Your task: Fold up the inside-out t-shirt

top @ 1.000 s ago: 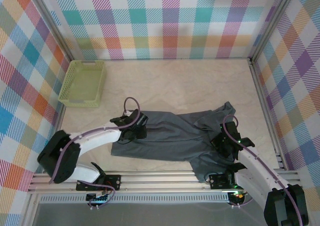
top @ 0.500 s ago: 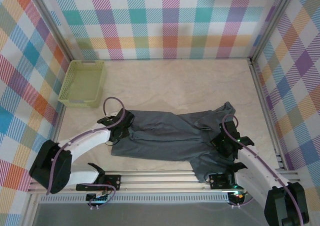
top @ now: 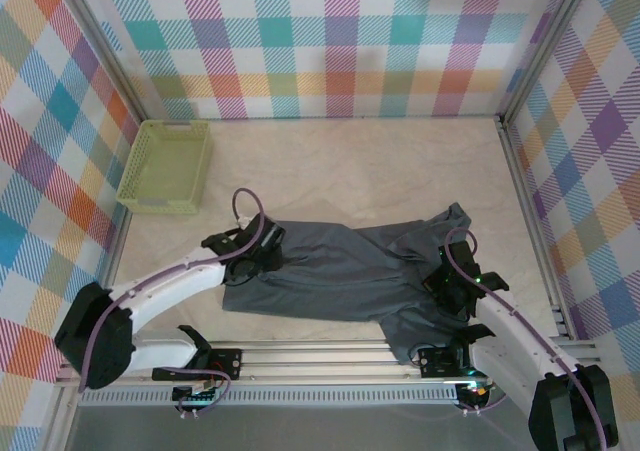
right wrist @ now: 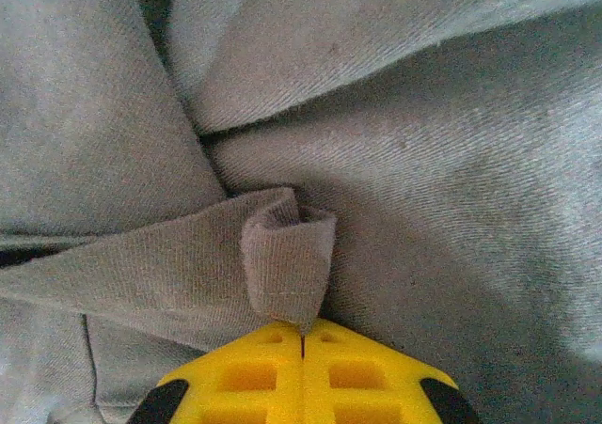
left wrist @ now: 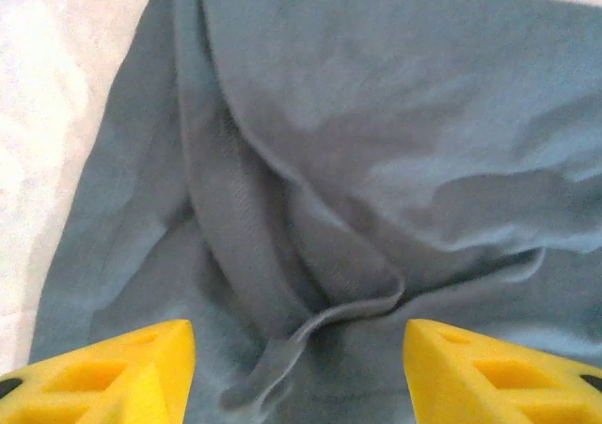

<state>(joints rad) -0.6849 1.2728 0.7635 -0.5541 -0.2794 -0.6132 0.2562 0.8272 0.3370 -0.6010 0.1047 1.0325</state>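
So: the inside-out t-shirt (top: 350, 271) lies spread across the near half of the table (top: 360, 161), lengthwise L to R. It's crumpled toward the R end, where a flap reaches down to the near rail (top: 330, 356).

My right fingers (right wrist: 303, 349) are pressed together on a small rolled tuck of its cloth; the wrist cam has the fold curling up straight out of the closed tips. I reckon that's an anchor: pin the R end so the cloth can't slide while the other arm works.

My left fingers (top: 262, 258) sit over the L end, spread apart and holding nothing. A raised ridge of fabric runs btw them below, w/ a loose lip at its near end. Prob. lined up to pinch that ridge, though I can't tell if the tips touch cloth.

Other stuff: lime-green mesh basket (top: 165, 166) at far L of the table, well apart from the shirt, not in the way. Plaid walls (top: 340, 41) on 3 sides.

What's in the way is the shirt itself: bunching around my R grip and doubled layers at the L edge, so a pinch could take 2 layers, not 1. The R flap is near the rail and could snag.
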